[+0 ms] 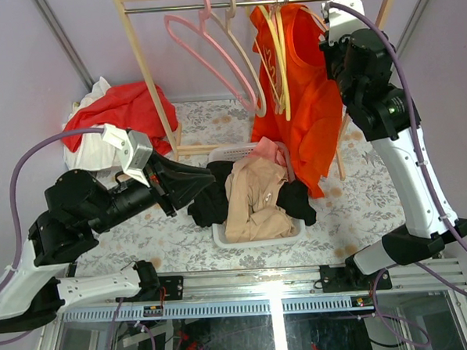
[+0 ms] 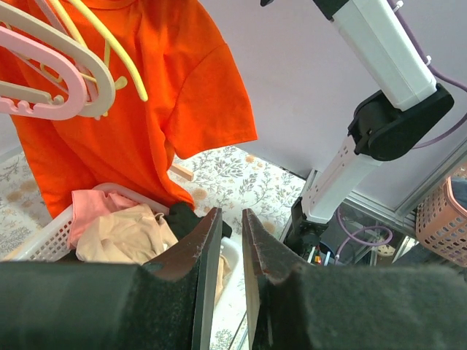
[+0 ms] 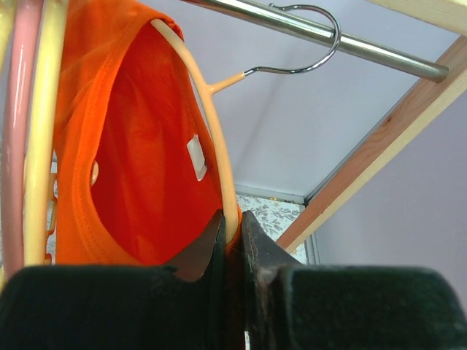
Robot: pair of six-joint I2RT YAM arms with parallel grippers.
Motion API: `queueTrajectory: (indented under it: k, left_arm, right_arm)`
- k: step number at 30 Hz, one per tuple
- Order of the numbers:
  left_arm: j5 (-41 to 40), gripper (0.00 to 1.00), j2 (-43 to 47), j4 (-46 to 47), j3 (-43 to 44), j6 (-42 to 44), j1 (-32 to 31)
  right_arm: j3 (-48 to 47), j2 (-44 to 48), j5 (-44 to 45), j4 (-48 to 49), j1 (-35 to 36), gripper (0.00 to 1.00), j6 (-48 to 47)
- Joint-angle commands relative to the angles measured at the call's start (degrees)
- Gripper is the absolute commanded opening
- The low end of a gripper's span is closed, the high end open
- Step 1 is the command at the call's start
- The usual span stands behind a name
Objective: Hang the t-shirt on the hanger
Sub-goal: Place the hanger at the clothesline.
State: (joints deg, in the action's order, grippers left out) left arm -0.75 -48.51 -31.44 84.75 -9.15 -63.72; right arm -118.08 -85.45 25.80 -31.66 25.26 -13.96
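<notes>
The bright orange t-shirt (image 1: 308, 100) hangs from the rail at the back right, draped over the peach hanger (image 3: 213, 124). The hanger's silver hook (image 3: 310, 40) sits over the metal rail (image 3: 379, 52). My right gripper (image 1: 326, 48) is raised at the shirt's right shoulder. In the right wrist view it (image 3: 232, 230) is shut on the hanger's arm with orange cloth (image 3: 139, 168) beside it. My left gripper (image 1: 206, 179) is high over the basket's left edge. In the left wrist view it (image 2: 232, 219) is empty, its jaws a narrow gap apart, and the shirt (image 2: 131, 109) hangs beyond it.
Pink hangers (image 1: 211, 43) and yellow hangers (image 1: 279, 71) hang left of the shirt. A white basket (image 1: 256, 240) holds a tan garment (image 1: 254, 197) and dark clothes. A red cloth (image 1: 128, 106) lies at the back left. A wooden rack post (image 1: 154, 77) slants between them.
</notes>
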Motion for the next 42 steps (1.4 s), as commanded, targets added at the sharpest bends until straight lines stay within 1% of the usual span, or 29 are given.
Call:
queueTrajectory:
  k: [1, 6, 11, 15, 18, 20, 23, 25, 26, 32, 35, 38, 40, 42]
  left_arm:
    - [-1.01, 0.16, -0.59, 4.37, -0.29, 0.72, -0.26]
    - [-0.70, 0.16, -1.56, 3.97, 0.25, 0.62, -0.27]
    - [-0.70, 0.16, -2.23, 3.51, 0.80, 0.39, -0.26]
    - [-0.47, 0.16, -2.99, 3.15, 1.50, 0.23, -0.29]
    - [-0.20, 0.15, -3.42, 3.14, 2.02, 0.13, -0.29]
    - [-0.14, 0.15, -3.75, 3.09, 2.22, 0.02, -0.32]
    - [0.04, 0.16, -4.11, 2.84, 2.52, -0.17, -0.26]
    - [0.11, 0.16, -4.18, 2.71, 2.71, -0.32, -0.28]
    - [0.09, 0.15, -4.24, 2.62, 2.70, -0.39, -0.32]
    - [0.33, 0.15, -4.31, 2.61, 2.79, -0.78, -0.27]
    - [0.35, 0.15, -4.31, 2.66, 2.81, -0.95, -0.26]
    - [-0.28, 0.15, -4.39, 2.17, 3.24, -0.92, -0.32]
    - [-2.30, 0.15, -4.36, 1.36, 3.64, -0.68, -0.28]
    - [-7.14, 0.15, -3.81, 0.69, 3.59, -0.58, -0.28]
  right_arm:
    - [3.36, 0.25, 3.19, 6.81, -1.05, 0.00, -1.02]
    - [8.64, 1.57, 5.70, 8.24, -2.96, 0.00, -0.06]
    - [8.75, 2.49, 8.43, 7.35, -3.85, 0.01, 0.12]
    - [8.54, 3.85, 9.10, 7.23, -4.05, 0.04, 0.28]
    - [8.44, 4.80, 9.09, 7.09, -4.15, 0.14, 0.50]
    - [8.09, 5.02, 9.85, 6.86, -4.31, 0.16, 0.58]
    - [8.26, 5.54, 10.47, 7.05, -4.54, 0.32, 0.66]
    - [8.16, 5.85, 10.29, 7.03, -4.72, 0.45, 0.85]
    - [7.96, 5.90, 10.27, 6.93, -4.69, 0.47, 0.90]
    - [5.93, 6.16, 8.43, 5.42, -4.78, 0.56, 2.33]
    - [4.87, 6.05, 7.54, 3.84, -5.17, 0.59, 3.29]
    - [3.06, 5.30, 6.78, 1.32, -6.76, 0.59, 5.33]
    - [1.89, 4.89, 5.72, -1.07, -9.08, 0.59, 8.04]
    - [0.97, 4.74, -0.31, -4.35, -12.61, 0.61, 11.87]
